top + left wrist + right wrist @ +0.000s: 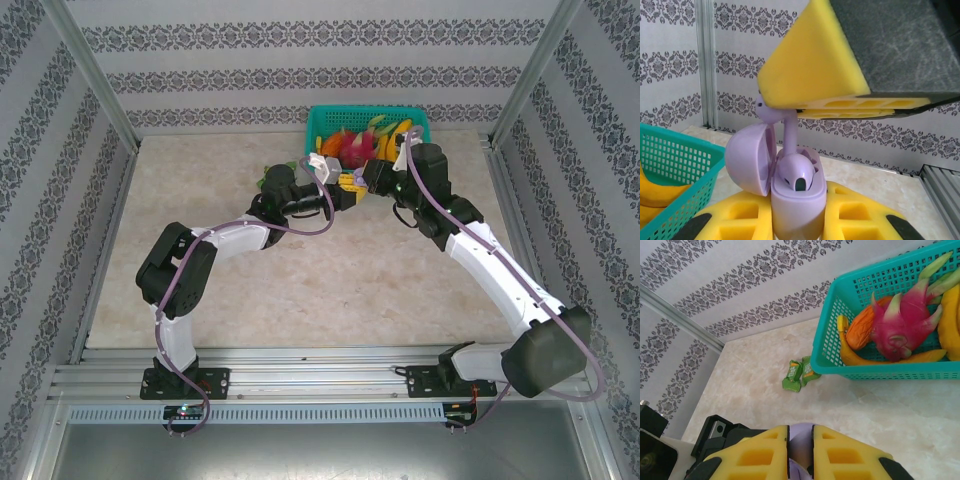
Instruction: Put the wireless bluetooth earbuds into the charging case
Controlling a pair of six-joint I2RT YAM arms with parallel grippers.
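Observation:
My left gripper [800,216] is shut on a lilac charging case [797,207], held upright with its lid [747,160] swung open to the left. One lilac earbud [797,176] sits in the case's near socket. Directly above, my right gripper [777,106] is shut on a second lilac earbud [789,131], whose stem points down into the far socket. In the right wrist view that earbud [801,450] shows as a lilac patch pinched between the yellow fingers of the right gripper [800,432]. From above, the left gripper [340,192] and right gripper [362,180] meet just before the basket.
A teal basket [825,350] with bananas, a dragon fruit and an orange fruit stands against the back wall, close behind the grippers; its rim [675,150] is left of the case. Two small green wrapped packets lie on the table beside the basket's left corner.

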